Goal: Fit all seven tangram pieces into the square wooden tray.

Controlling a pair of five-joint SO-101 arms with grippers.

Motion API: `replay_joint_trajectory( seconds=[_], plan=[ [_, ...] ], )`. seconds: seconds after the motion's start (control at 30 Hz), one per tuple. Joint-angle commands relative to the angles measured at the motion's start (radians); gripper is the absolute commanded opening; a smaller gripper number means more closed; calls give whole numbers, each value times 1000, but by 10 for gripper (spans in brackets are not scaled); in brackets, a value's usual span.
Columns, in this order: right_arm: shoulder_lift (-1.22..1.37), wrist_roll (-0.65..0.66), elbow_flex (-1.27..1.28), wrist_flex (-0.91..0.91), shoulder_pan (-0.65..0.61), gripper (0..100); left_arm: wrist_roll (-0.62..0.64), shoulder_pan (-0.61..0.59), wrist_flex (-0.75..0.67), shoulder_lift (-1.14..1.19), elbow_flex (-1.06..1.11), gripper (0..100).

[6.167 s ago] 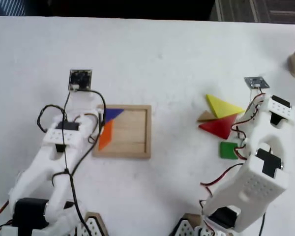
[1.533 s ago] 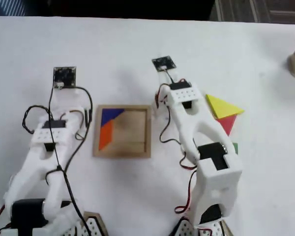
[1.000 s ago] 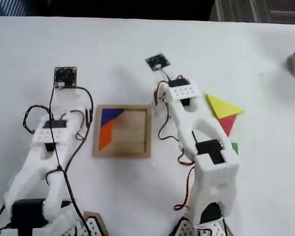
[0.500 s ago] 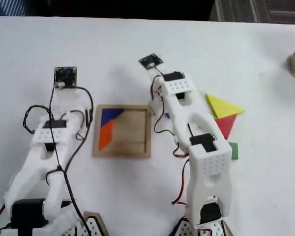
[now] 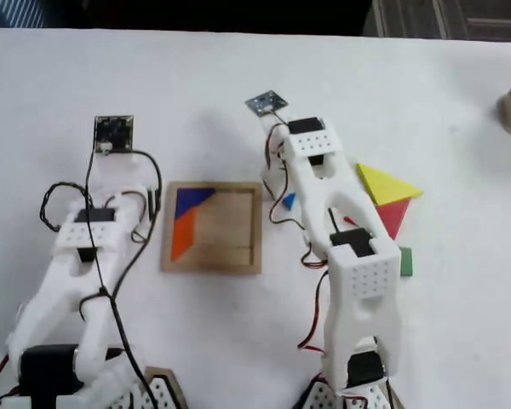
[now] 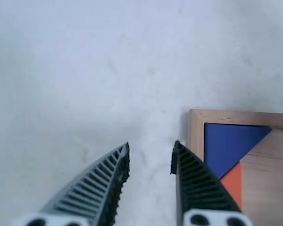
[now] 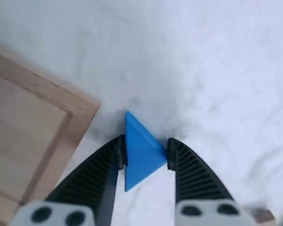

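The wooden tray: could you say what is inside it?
A dark blue triangle and an orange piece lie along the left side of the wooden tray; the rest is bare wood. Nothing covers it.

tray (image 5: 257,226) with dark blue triangle (image 5: 190,199) plus orange piece (image 5: 181,235) in it, small blue triangle (image 5: 288,201) just beside, under right arm (image 5: 324,183), yellow triangle (image 5: 387,183), red triangle (image 5: 393,217), green square (image 5: 405,262) past that

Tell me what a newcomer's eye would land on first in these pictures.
First, the small blue triangle pinched in the right gripper, just outside the right edge of the wooden tray. Next, the dark blue triangle and orange piece lying along the tray's left side. A yellow triangle, red piece and green piece lie loose on that arm's other side.
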Motion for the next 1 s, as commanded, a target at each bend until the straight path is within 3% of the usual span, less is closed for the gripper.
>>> replay_joint_trajectory(
  seconds=[0.0, 0.27, 0.6, 0.8, 0.97],
  plan=[
    [-31, 2, -32, 48, 16, 45, -6, 12, -23, 1, -43, 162],
    [-142, -150, -75, 249, -15, 45, -6, 8, -23, 1, -43, 162],
    [-228, -272, -75, 386, -176, 45, 2, -56, -40, 1, -52, 162],
    [-249, -336, -72, 372, -328, 45, 2, -65, -54, 1, -52, 162],
    [-174, -414, -72, 237, -389, 45, 2, -65, -54, 1, -52, 162]
  ],
)
